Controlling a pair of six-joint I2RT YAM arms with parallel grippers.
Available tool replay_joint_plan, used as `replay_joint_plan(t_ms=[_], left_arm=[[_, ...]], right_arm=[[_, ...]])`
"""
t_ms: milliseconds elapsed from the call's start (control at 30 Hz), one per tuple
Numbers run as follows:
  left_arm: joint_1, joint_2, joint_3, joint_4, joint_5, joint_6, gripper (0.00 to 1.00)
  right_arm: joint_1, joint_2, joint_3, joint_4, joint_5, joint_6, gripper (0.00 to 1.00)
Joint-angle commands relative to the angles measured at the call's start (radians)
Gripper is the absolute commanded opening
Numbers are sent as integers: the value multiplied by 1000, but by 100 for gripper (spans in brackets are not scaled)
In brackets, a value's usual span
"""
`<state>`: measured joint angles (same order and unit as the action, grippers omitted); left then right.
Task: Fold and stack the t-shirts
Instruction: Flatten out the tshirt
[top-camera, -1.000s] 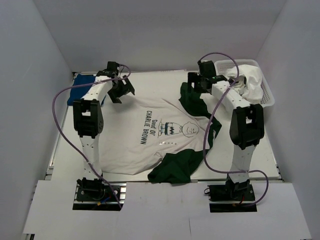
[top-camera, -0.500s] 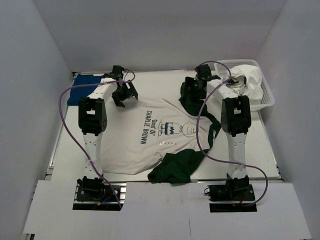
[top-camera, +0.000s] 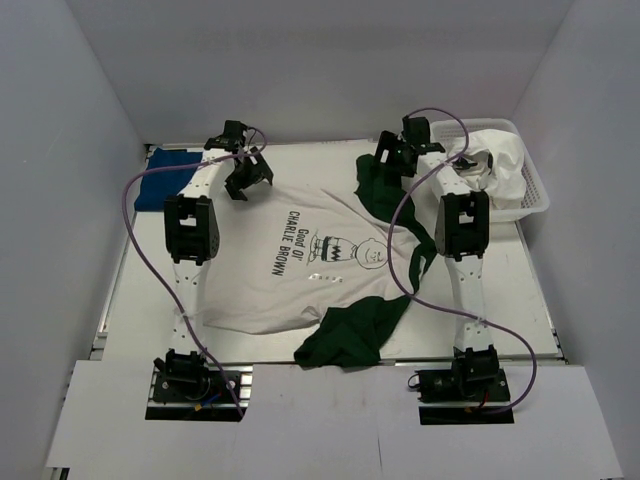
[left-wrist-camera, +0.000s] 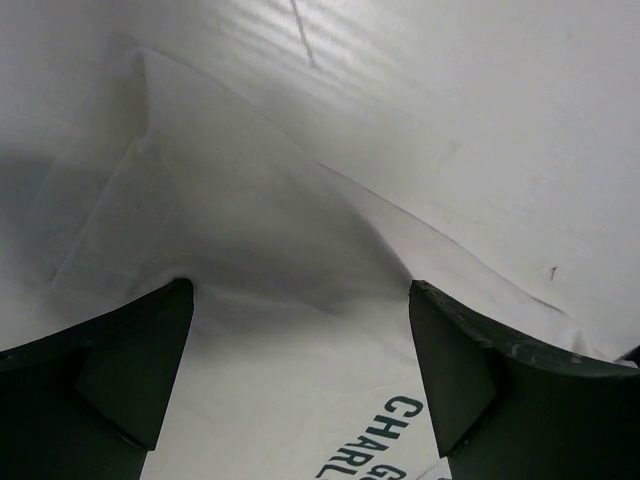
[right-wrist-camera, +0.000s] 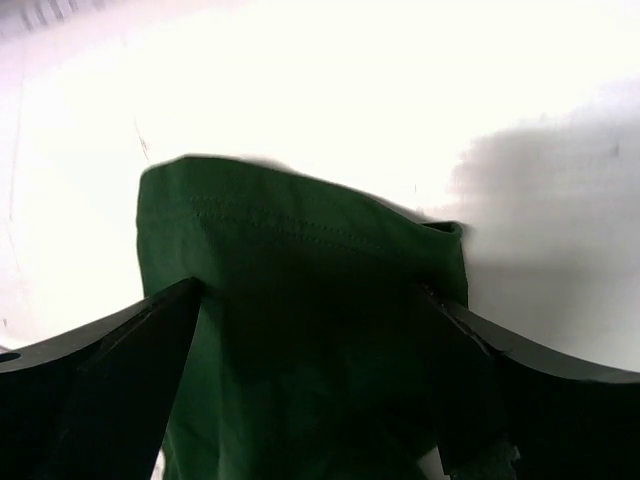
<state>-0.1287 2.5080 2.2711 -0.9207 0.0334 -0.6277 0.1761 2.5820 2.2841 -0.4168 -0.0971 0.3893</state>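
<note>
The white tee (top-camera: 290, 275) with dark green sleeves and the black Charlie Brown print lies spread face up on the table. One green sleeve (top-camera: 380, 190) lies at the far right and the other (top-camera: 350, 335) at the near edge. My left gripper (top-camera: 246, 180) is open over the tee's far left corner; in the left wrist view (left-wrist-camera: 300, 290) white cloth (left-wrist-camera: 250, 230) lies between its jaws. My right gripper (top-camera: 386, 160) is open over the far green sleeve, which lies between its jaws in the right wrist view (right-wrist-camera: 300, 280). The royal-blue tee (top-camera: 170, 176) lies folded at the far left.
A white plastic basket (top-camera: 535, 195) stands at the far right with white cloth (top-camera: 500, 160) heaped in it. White walls close in the table on the left, back and right. Purple cables loop off both arms.
The white tee has shifted toward the far left of the table. Both grippers have moved a little toward the back wall along with its far edge.
</note>
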Motion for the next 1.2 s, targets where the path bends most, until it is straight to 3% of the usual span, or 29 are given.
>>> replay_joint_plan(t_ms=[0,133,333,567,667,833,1067,1167], left_arm=[[24,81,5,43,-11,-24,99],[24,91,5,97,49,-46,99],[24,54,-4,115,31,-46,99],[34,22,-5,117,23,-37,99],[14,-3,-5,126,75,27,99],[-31,-112,1,79,2,120,99],[-52,-359,-221,-50,-176,163,99],[-61,-466,-364,-70,-219,163,99]], right_arm=[[-9,95,35,58,17,31,90],[-26,139,91,143,45,68,90],[-59,165,89,320,33,160,90],[-82,159,115,374,20,160,90],[-61,84,97,362,-36,51,90],[43,-107,57,254,-93,-151,90],[135,-489,-315,78,-59,-150,90],[181,-581,-450,41,-15,-106,90]])
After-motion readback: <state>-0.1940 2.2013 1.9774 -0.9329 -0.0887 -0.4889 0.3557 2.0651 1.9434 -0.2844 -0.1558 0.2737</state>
